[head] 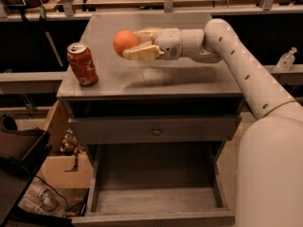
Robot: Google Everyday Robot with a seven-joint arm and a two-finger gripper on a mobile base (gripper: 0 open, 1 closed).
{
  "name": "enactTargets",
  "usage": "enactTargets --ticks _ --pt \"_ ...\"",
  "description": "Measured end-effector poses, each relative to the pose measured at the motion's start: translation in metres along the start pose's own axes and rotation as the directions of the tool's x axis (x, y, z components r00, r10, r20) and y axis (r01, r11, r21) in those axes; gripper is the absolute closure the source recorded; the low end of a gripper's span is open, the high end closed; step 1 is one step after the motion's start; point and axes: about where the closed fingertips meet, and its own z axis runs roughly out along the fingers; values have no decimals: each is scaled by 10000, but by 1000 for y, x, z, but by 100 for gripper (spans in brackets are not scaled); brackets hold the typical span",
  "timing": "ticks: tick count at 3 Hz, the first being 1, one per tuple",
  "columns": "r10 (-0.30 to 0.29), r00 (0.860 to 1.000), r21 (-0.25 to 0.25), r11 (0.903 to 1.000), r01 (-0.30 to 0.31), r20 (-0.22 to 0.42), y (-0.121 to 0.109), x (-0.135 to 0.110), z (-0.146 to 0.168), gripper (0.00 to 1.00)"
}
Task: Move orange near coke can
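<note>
Right now the fingers of the gripper clamp the orange above the table, apart from the coke can by the front corner; come in too low and the can could topple, or the released fruit roll off the edge

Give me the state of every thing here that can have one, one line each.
orange: gripped, lifted off the table top, to the right of the can.
coke can: upright near the table's left front corner, untouched.
end effector: over the table, closed on the orange.
upper drawer: shut.
lower drawer: pulled open.
</note>
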Motion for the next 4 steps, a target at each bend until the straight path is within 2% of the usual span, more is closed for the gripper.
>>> enactTargets --ticks 2,3,4 --pt "159 9959 -147 9997 -173 -893 6 59 36 100" --pt "258 9875 -198 9994 -292 -1556 15 78 40 100" --pt "275 9863 -232 9992 -317 -1624 17 80 41 84"
